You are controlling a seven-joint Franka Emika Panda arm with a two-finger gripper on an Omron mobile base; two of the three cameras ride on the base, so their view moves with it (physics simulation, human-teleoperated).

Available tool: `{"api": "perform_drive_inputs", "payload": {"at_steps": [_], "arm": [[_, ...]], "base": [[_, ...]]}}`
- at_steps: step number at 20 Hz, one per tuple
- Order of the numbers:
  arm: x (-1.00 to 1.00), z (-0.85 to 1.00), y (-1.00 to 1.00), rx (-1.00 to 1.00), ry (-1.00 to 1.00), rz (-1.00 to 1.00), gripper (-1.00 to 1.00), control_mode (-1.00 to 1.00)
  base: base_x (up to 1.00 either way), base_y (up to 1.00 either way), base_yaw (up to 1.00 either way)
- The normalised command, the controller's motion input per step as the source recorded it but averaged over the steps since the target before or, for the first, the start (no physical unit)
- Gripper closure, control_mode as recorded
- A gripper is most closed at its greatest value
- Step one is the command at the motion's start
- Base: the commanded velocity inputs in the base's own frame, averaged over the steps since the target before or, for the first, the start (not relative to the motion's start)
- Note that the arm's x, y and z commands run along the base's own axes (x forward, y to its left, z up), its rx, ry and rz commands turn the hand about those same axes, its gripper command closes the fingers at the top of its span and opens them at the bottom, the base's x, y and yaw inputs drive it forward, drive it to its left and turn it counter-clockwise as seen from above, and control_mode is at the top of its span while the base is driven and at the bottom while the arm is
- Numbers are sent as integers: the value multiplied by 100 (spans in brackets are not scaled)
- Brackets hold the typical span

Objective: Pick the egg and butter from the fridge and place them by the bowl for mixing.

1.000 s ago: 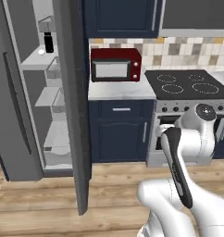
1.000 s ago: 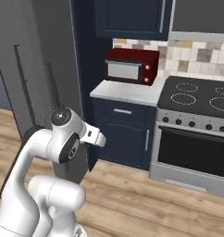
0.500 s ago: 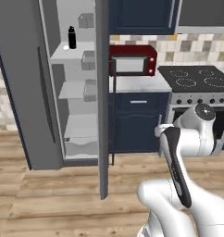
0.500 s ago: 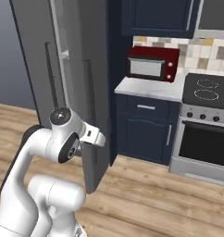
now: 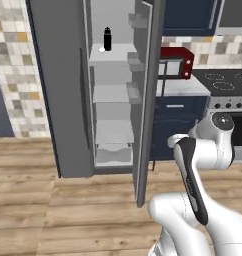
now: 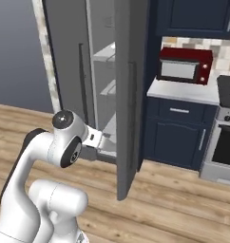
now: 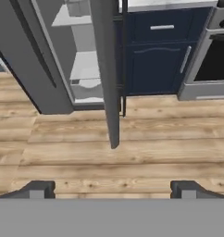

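Egg (image 5: pixel 102 49), a small white ball, sits on the left side of an upper fridge (image 5: pixel 63 100) shelf beside a dark bottle (image 5: pixel 107 39), high above and well ahead of the empty gripper (image 7: pixel 111 189), whose jaws stand wide apart, pointing at the floor.

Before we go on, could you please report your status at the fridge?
Fingers open, empty, over the wood floor. Egg on upper fridge shelf beside a black bottle. Open fridge door stands edge-on ahead.

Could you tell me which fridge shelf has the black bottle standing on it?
The top shelf: the black bottle stands there; the shelves below look bare.
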Motion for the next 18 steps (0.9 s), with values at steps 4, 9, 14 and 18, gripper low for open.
{"api": "perform_drive_inputs", "payload": {"at_steps": [4, 9, 14, 18], "arm": [[0, 0, 0, 0, 0, 0, -100, 100], [0, 0, 0, 0, 0, 0, -100, 100], [0, 0, 0, 0, 0, 0, -100, 100], [0, 0, 0, 0, 0, 0, -100, 100]], "base": [[10, 85, -3], [40, 77, -3], [65, 59, 0], [76, 39, 0]]}}
